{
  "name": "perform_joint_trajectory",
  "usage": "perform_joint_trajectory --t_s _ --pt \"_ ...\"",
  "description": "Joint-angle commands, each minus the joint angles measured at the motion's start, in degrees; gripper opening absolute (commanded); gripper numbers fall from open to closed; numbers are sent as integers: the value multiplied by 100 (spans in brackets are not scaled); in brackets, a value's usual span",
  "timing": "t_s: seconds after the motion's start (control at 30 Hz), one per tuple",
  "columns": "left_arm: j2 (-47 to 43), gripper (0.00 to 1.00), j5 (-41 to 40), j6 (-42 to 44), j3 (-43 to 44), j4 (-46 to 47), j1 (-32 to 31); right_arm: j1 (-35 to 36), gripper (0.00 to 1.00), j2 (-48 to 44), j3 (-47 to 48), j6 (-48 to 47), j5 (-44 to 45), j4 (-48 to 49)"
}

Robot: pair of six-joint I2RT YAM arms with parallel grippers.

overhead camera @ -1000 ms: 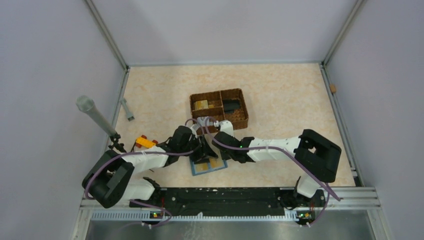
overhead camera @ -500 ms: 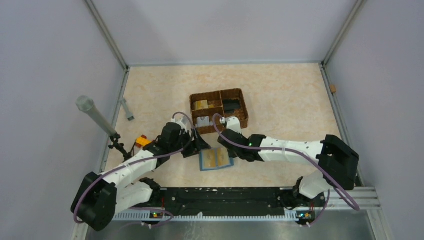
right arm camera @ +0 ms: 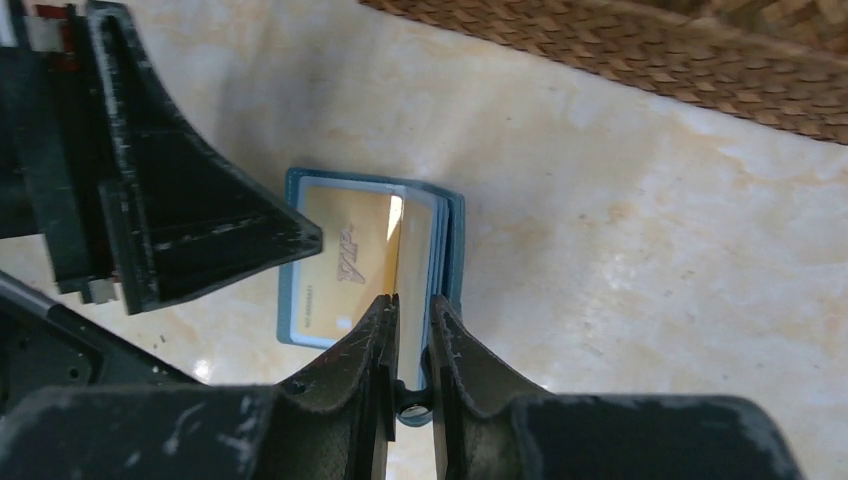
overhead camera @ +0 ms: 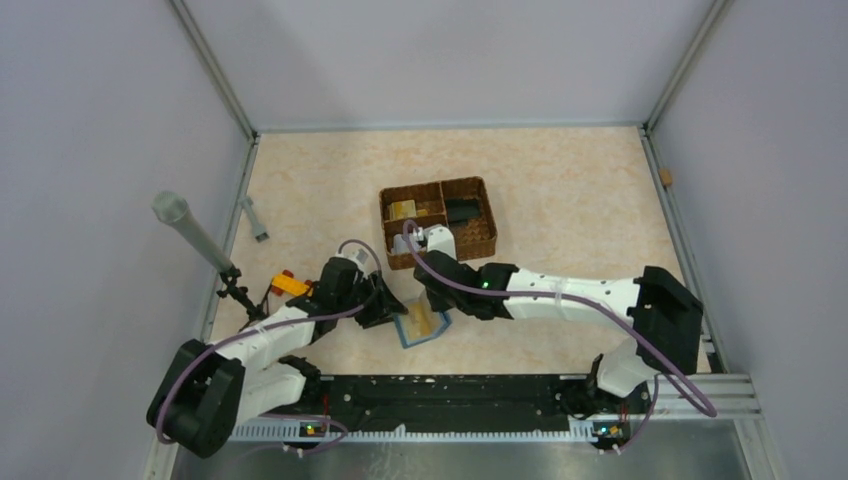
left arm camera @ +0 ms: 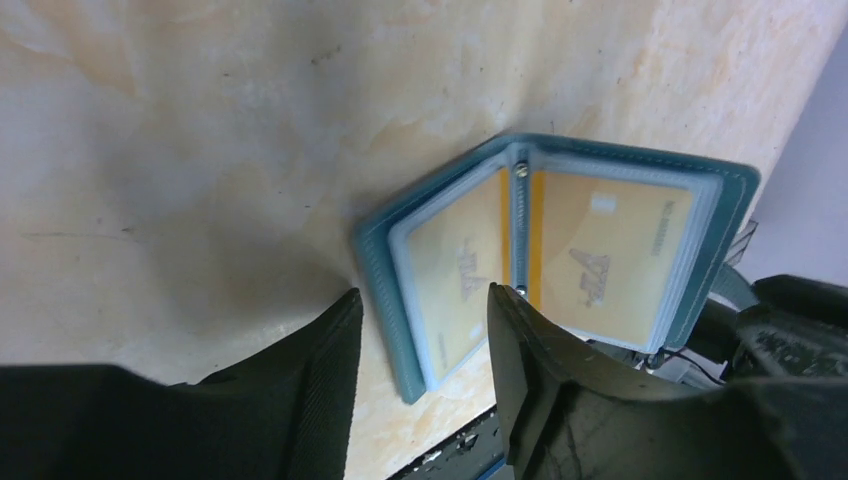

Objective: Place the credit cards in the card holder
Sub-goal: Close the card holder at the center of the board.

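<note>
From above, the card holder [overhead camera: 424,324] lies open on the beige marbled table [overhead camera: 560,190], close to its front edge and just in front of the wicker basket [overhead camera: 490,225]. Bare tabletop spreads to the right and behind. The left gripper [overhead camera: 396,309] is at its left and the right gripper [overhead camera: 437,306] at its far side. There is one holder, one basket and one yellow toy block [overhead camera: 290,284], with lilac walls [overhead camera: 90,120] around.

In the left wrist view, the fingers [left arm camera: 320,370] are spread and clamp nothing. Two gold credit cards [left arm camera: 600,250] sit in clear sleeves, one on each side of the spine.

In the right wrist view, the fingers [right arm camera: 385,335] are pressed nearly together, pinching the holder's upright leaves.
</note>
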Motion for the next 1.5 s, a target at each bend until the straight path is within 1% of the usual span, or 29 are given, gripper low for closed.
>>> perform_joint_trajectory --t_s 0.0,0.1,0.2,0.37,0.47,0.53,0.63,0.77,0.83,0.93,0.97,1.03,1.07,1.1,1.2,1.27,1.37,1.47 --pt "80 51 286 -114 -198 726 12 204 0 317 340 121 -373 488" --pt "-120 51 -78 -44 -163 436 27 233 0 575 298 220 -766 841" --pt "-509 52 -502 -47 -211 -61 83 288 0 678 258 294 -970 1196" --pt "-945 52 -392 -190 -542 39 208 330 0 760 167 372 -1252 1772" --pt "-1163 53 -574 -221 -550 -192 290 340 0 887 132 441 -1591 2094" --pt "-1349 57 -777 -230 -529 -472 428 376 2 970 162 458 -1693 2197" --pt "-1699 62 -1054 -291 -511 -931 628 455 18 954 199 383 -1759 2243" --pt "-2276 67 -1475 -417 -479 -1527 803 520 41 604 102 65 -2054 2541" --pt "-2599 68 -1702 -480 -445 -1793 827 521 49 334 49 -96 -2235 2632" --pt "-3088 70 -1835 -486 -409 -1971 837 520 58 -112 -30 -353 -2372 2513" --pt "-3189 71 -1830 -458 -386 -1988 837 518 61 -272 -71 -410 -2314 2484" --pt "-3314 71 -1711 -365 -328 -1994 838 429 68 -648 -144 -439 -1802 2025" --pt "-3345 72 -1659 -344 -296 -2001 838 316 69 -796 -224 -424 -1649 1878" --pt "-3363 72 -1617 -335 -273 -2007 838 165 67 -934 -331 -378 -1510 1771" --pt "-3345 72 -1491 -370 -257 -1959 838 -549 56 -1232 -785 -236 -1455 1681" --pt "-3293 72 -1300 -386 -282 -1871 838 -863 51 -1242 -1044 -287 -1428 1700" --pt "-3157 73 -981 -383 -296 -1782 838 -1006 49 -1017 -1202 -463 -1452 1703" --pt "-3140 73 -657 -287 -254 -1756 838 -1008 49 -676 -1330 -568 -1874 2016"
